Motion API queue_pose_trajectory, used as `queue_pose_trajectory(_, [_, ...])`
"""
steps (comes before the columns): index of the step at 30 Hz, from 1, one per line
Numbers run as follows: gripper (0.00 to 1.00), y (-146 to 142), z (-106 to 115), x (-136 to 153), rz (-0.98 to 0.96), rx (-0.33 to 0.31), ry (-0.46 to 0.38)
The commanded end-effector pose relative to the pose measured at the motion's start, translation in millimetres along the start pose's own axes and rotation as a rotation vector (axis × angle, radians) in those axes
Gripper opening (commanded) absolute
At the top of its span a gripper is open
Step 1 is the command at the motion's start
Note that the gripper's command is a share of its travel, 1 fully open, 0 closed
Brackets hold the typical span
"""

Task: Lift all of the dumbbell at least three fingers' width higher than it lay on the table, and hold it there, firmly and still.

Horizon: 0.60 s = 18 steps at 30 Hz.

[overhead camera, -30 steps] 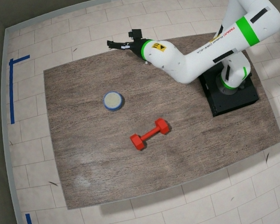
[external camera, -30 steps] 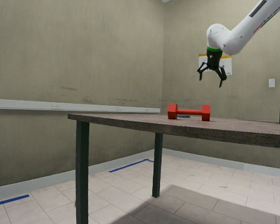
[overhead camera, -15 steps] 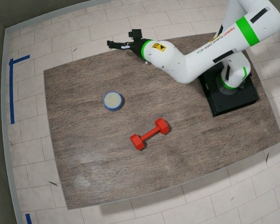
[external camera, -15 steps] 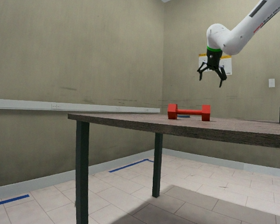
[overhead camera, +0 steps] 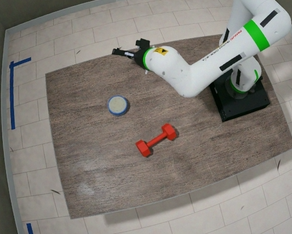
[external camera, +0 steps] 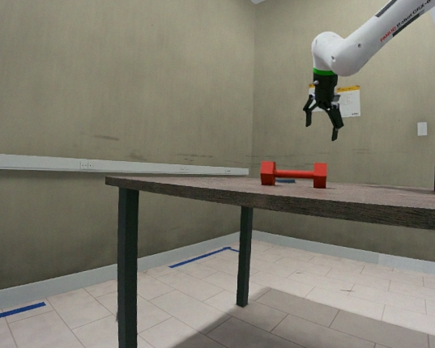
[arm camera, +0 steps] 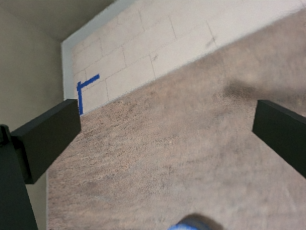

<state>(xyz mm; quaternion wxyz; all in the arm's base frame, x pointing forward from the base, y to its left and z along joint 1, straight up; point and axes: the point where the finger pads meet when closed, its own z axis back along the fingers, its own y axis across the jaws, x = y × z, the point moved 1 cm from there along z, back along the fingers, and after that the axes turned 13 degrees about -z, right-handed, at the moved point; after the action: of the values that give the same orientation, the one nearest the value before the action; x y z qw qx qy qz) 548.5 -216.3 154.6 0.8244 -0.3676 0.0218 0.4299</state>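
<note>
1. Black gripper up in the air, jaws spread wide, two fingers, nothing between them. It hangs from a glossy white arm with green bands, well above the table.
2. From the wrist view, two blocky matte-black fingertips frame bare wood grain, with a blurred blue edge at the bottom of the picture; what that is I cannot tell from there.
3. One red dumbbell lies flat on the table, well apart from the gripper. Thin straight bar, two chunky faceted heads, smooth even red. From the top view it lies at a slant, one head nearer the arm's base.
4. One small round dish, blue rim, pale speckled filling, sits on the table apart from the dumbbell, between it and the gripper's side of the table.
5. One table: dark brown top with streaky wood grain and a few pale scuffed patches, on dark straight legs; two legs show from the side.
6. One black boxy pedestal carries the arm at the table's edge.
7. Floor beyond is pale rectangular tile, laid like brickwork, with blue tape lines near the wall.
8. Walls are dull olive-beige, a bit smudged; a white rail runs along one, a notice and a white switch plate hang on the far one.
</note>
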Motion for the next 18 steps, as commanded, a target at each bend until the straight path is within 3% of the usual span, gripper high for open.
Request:
queue_pose_trajectory(1, [1.0,7.1,5.6,14.3,-0.09,0.05,-0.014])
queue_pose_trajectory(2, [1.0,18.4,12.1,31.8,-0.169,0.095,-0.034])
queue_pose_trajectory(16, [1.0,82.9,55.2,118.9,-0.478,0.327,-0.097])
queue_pose_trajectory(18, [1.0,82.9,55.2,118.9,-0.478,0.327,-0.097])
